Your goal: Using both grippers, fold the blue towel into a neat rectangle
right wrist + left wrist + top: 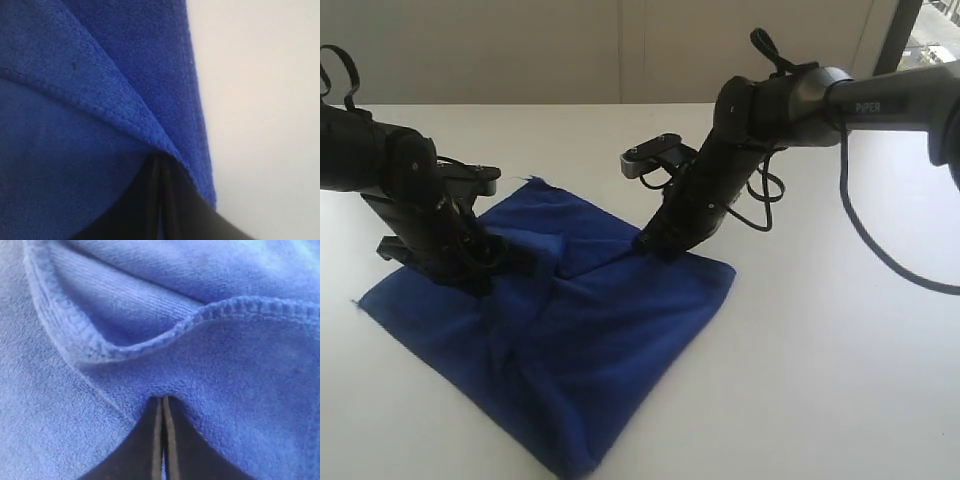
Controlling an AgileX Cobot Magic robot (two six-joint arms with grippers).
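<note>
The blue towel lies rumpled on the white table, one corner toward the front, with creases running to both grippers. My left gripper rests on the towel's left part, jaws shut, tips sunk into puckered cloth just below a curled hem. My right gripper presses down at the towel's far right edge, jaws shut, tips tucked under a folded-over hem of the towel. Whatever lies between either pair of tips is hidden by cloth.
Bare white table surrounds the towel and shows beside it in the right wrist view. A black cable loops down from the right arm marked PiPER. A pale wall runs behind the table.
</note>
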